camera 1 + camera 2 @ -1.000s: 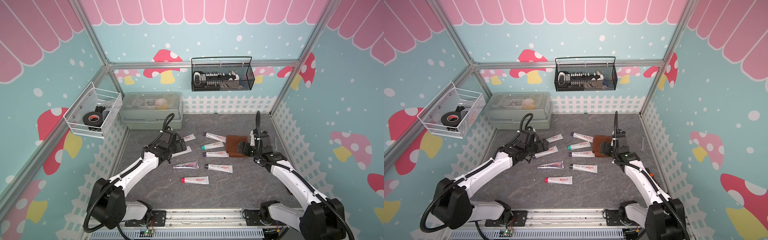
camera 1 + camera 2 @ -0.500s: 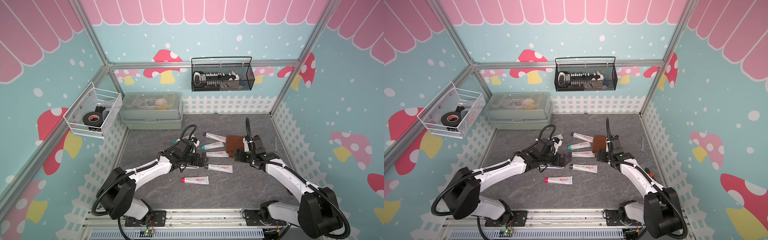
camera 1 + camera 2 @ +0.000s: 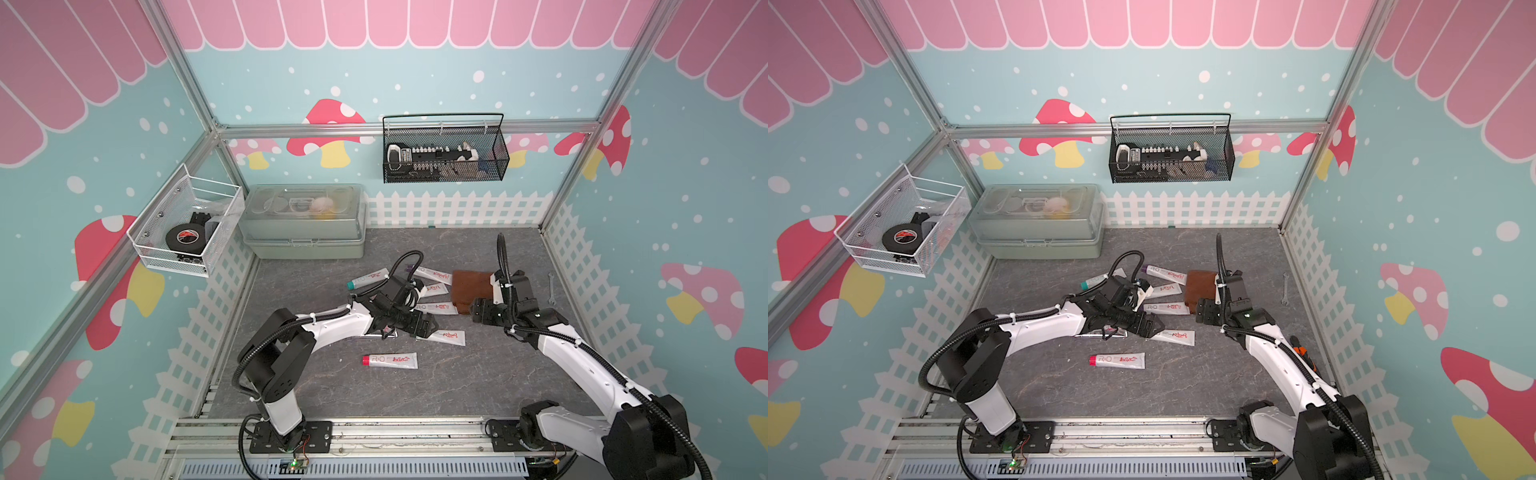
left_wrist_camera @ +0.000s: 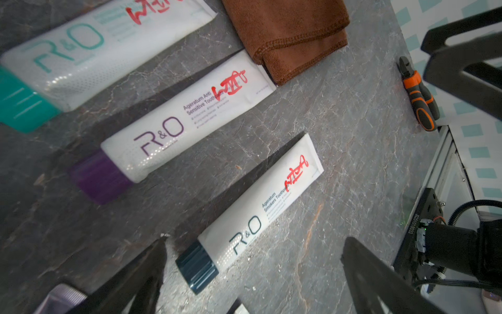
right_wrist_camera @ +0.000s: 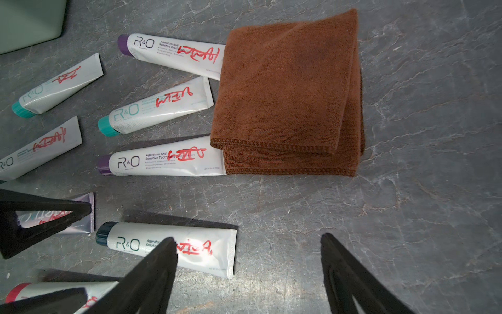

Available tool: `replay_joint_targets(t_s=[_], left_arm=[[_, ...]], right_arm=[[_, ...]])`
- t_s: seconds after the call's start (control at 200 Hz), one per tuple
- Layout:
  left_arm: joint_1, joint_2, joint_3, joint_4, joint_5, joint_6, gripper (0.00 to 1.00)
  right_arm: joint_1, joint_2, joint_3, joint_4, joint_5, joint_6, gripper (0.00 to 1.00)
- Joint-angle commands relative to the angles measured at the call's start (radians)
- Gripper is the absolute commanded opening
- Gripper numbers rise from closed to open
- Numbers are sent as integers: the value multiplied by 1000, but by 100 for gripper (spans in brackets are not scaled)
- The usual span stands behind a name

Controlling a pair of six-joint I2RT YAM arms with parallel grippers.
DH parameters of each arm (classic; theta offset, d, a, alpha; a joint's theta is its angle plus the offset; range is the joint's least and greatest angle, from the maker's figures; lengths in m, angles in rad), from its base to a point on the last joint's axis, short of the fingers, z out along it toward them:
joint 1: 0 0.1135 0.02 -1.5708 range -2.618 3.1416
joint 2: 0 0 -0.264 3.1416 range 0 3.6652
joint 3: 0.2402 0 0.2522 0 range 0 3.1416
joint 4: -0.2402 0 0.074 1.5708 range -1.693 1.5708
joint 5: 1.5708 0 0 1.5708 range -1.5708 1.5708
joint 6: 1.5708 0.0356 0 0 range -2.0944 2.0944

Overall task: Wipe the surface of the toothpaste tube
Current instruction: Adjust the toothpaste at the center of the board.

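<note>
While both arms hang low over the grey worktop, neither holds anything. The left gripper has its jaws spread about as wide as they go, and the right gripper has its jaws well apart too.

Several marker-scribbled tubes lie loose mid-worktop. The nearest candidate is the dark-capped smokers' toothpaste tube. It lies flat, and in the left wrist view its cap end sits in the gap between the left jaws.

Key relation:
- The tube's long axis runs out ahead of the left jaws and on a slant. It is neither square across their closing line nor in line with it.
- The cap is the near end. The crimped tail points off toward the right arm's side.
- My read: a straight close would catch it near the cap and skewed. A wrist turn to square up looks needed first.

The folded brown cloth lies flat straight ahead of the right jaws, near but not touching. The crimped tail of a purple-capped tube butts against its hemmed edge.

The left arm is nearer the tube and the right arm nearer the cloth. The likely split is that left pins or lifts the tube while right fetches the cloth. No wiping contact yet.
</note>
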Motion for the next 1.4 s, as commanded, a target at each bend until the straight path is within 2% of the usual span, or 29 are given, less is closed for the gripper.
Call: replay_joint_targets(t_s=[0.0, 0.37, 0.64, 0.69, 0.846, 0.936, 1.061, 1.396], left_arm=[[-30, 45, 38, -26, -12, 40, 98], [-86, 70, -27, -2, -55, 17, 92], [-148, 61, -87, -26, -234, -1, 82], [-148, 72, -81, -35, -267, -6, 76], [-161, 100, -49, -77, -362, 1, 46], [-173, 108, -39, -91, -408, 12, 36], [-181, 119, -29, -83, -403, 30, 29], [-197, 159, 60, -52, -303, 118, 30]], right_arm=[[8, -27, -12, -27, 15, -12, 83], [8, -56, -44, -27, 14, -20, 82], [8, -65, -55, -20, 7, -22, 77], [8, -67, -57, -19, 5, -22, 74], [7, -74, -60, -19, 3, -26, 65], [8, -80, -65, -19, 6, -24, 62], [8, -84, -69, -17, 6, -19, 60], [8, -78, -49, -50, 75, -6, 59]])
